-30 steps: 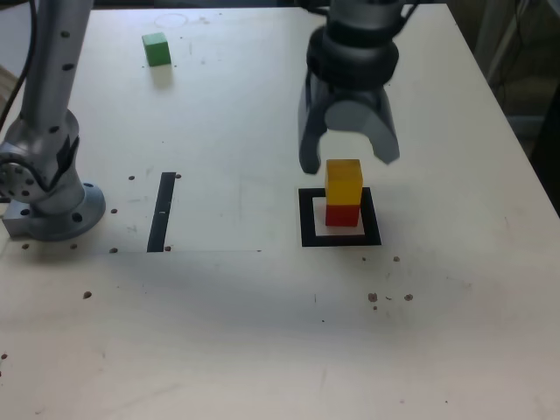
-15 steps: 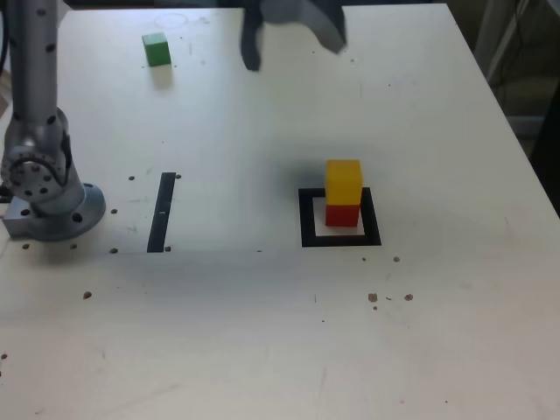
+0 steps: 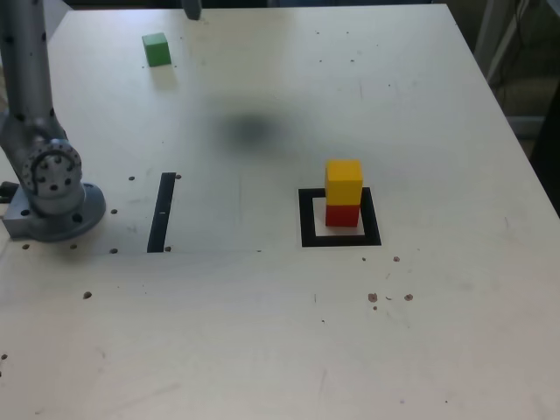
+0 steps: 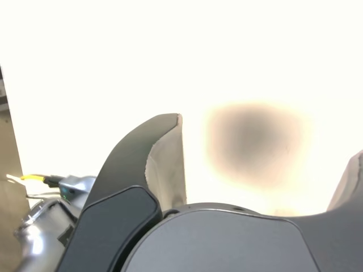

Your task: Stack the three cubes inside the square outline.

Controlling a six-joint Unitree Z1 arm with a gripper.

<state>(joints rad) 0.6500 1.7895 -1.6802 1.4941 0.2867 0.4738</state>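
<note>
Your gripper [image 4: 266,170] hangs wide open and empty. The yellow cube [image 3: 344,181] sits on the red cube [image 3: 343,213]; a careless green cube [image 3: 157,49] placement could topple them.

We see only one dark fingertip [image 3: 192,10] of the gripper, at the top edge. The green cube [image 3: 157,49] sits just below it, toward the exterior view's left. Well apart from that fingertip, toward the exterior view's lower right, the yellow cube [image 3: 343,182] rests on the red cube [image 3: 342,214] inside the square outline [image 3: 306,220].
</note>
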